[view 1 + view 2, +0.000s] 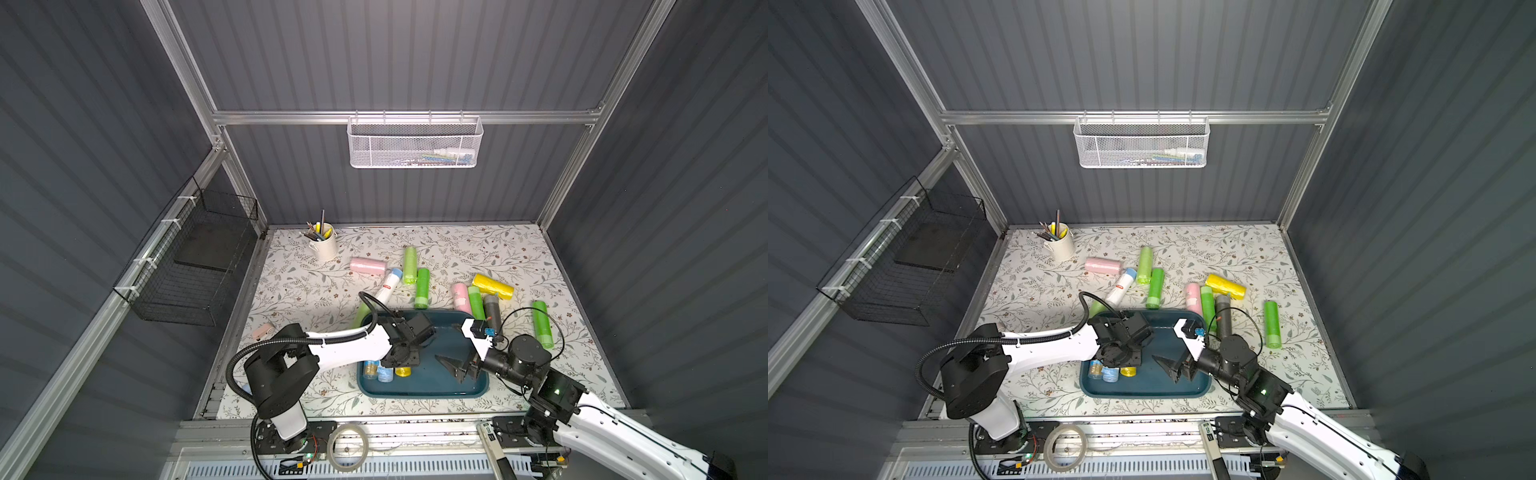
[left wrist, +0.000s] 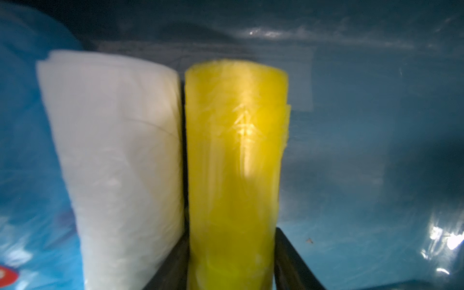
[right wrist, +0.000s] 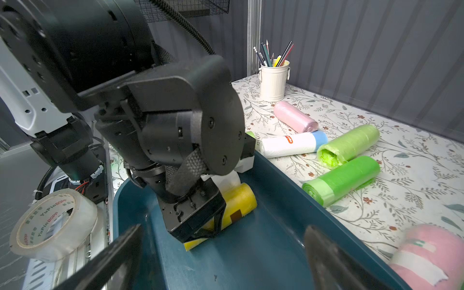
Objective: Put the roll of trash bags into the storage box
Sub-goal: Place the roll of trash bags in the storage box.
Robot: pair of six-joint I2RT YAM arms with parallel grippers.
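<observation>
Far left first: the left arm [image 1: 353, 340] blocks most of three rolls lying side by side in the storage box [image 1: 424, 376], and only their ends poke out in both top views. The wrist camera helps: the left end effector [image 2: 231, 236] has a dark finger close against each side of the yellow roll of trash bags [image 2: 236, 150], which lies on the box floor beside a white roll [image 2: 120, 150]. Pinching or merely touching? Can't tell. A blue printed roll [image 2: 22, 150] is cut off at the frame edge, its print too blurred to read. The tape roll [image 3: 47, 221] on the front rail reads "YuPin BOPP". The red tag on the white-and-blue roll [image 3: 293, 144] is illegible. Moving right, the right end effector [image 1: 455, 365] hangs over the box, spread wide, empty. Past it on the worktop [image 1: 299, 291]: a grey roll [image 1: 491, 309], a green roll [image 1: 542, 324].
</observation>
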